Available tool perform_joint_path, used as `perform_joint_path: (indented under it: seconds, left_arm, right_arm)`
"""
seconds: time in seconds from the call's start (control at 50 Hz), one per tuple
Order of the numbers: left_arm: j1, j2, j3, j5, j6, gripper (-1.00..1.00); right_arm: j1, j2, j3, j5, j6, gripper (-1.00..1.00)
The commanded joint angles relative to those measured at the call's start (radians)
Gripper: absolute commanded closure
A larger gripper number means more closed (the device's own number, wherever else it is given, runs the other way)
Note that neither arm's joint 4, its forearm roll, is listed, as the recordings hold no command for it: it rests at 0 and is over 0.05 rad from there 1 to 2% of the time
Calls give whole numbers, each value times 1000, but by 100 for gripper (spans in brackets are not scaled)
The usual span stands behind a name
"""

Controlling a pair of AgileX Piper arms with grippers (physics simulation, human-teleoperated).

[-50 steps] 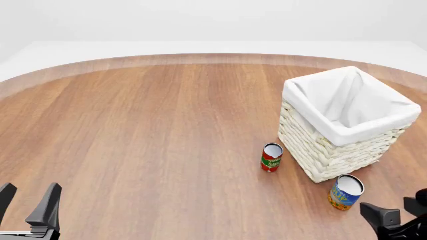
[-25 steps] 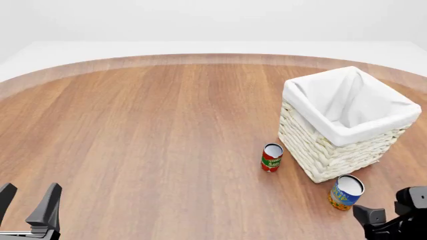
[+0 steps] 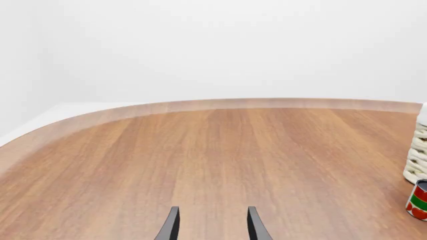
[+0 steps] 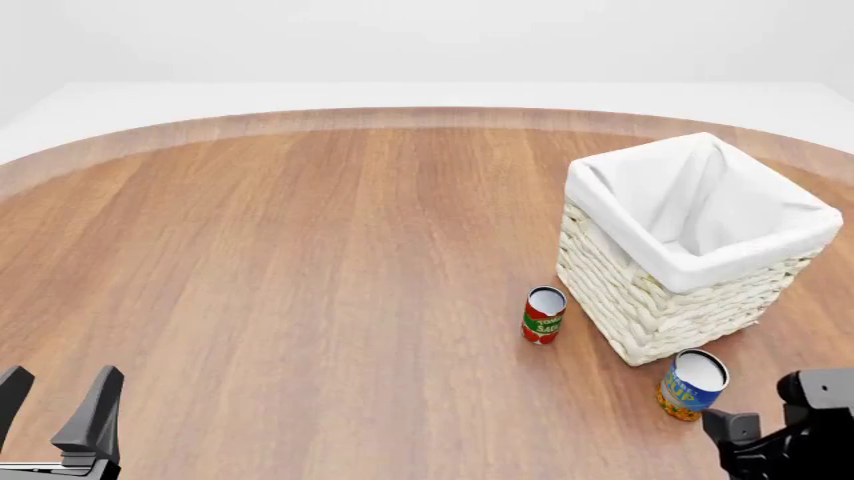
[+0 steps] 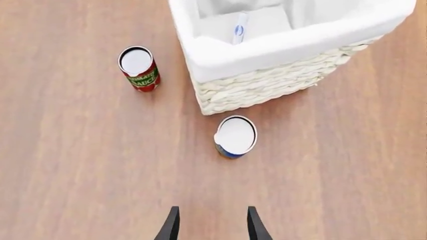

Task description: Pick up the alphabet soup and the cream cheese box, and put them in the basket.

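The alphabet soup (image 4: 691, 384) stands upright on the table just in front of the basket (image 4: 667, 310); its white top (image 5: 235, 135) shows in the right wrist view. My right gripper (image 4: 770, 406) hovers open near the can's right, nothing between its fingers (image 5: 171, 226). Inside the basket (image 5: 267, 87), a flat white thing with a blue mark (image 5: 239, 27) lies on the liner; it looks like the cream cheese box. My left gripper (image 4: 60, 388) is open and empty at the front left, far from all of these, its fingers (image 3: 170, 227) over bare wood.
A red-and-green can (image 4: 542, 315) stands upright left of the basket's front corner, also seen from the right wrist (image 5: 139, 68) and left wrist (image 3: 419, 200). The round wooden table's far edge (image 4: 427, 112) curves behind.
My right gripper has shifted left and a little forward, closer to the alphabet soup. The left arm, the cans and the basket have not moved.
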Motion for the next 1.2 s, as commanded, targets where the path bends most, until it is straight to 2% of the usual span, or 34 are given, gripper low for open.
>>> perform_joint_path:
  seconds: [0.02, 0.16, 0.18, 0.28, 0.56, 0.6, 0.64, 0.72, 0.74, 0.8, 1.06, 1.18, 1.2]
  left_arm:
    - [0, 0, 0, 0, 0, -100]
    - [0, 0, 0, 0, 0, -100]
    - [0, 0, 0, 0, 0, -100]
    - [0, 0, 0, 0, 0, -100]
    - [0, 0, 0, 0, 0, -100]
    - [0, 0, 0, 0, 0, -100]
    - [0, 0, 0, 0, 0, -100]
    - [0, 0, 0, 0, 0, -100]
    - [0, 0, 0, 0, 0, -100]
    - [0, 0, 0, 0, 0, -100]
    - [0, 0, 0, 0, 0, -100]
    - [0, 0, 0, 0, 0, -100]
    - [0, 0, 0, 0, 0, -100]
  right_arm:
    - [-23, 38, 13, -42, -8, -100]
    - [-34, 79, 32, -93, -10, -100]
    - [-32, 83, 0, -62, -8, -100]
    - [-37, 101, 47, -123, -15, -100]
    - [-42, 123, 57, -146, -19, -100]
    - [-45, 131, 19, -114, -22, -100]
    - [-46, 139, 58, -160, -24, -100]
    - [-45, 149, 63, -174, -25, -100]
    - [-47, 151, 30, -142, -26, -100]
    - [-49, 169, 67, -194, -28, -100]
    - [-51, 225, 70, -247, -29, -100]
    - [-56, 248, 61, -260, -34, -100]
    - [-58, 245, 26, -222, -36, -100]
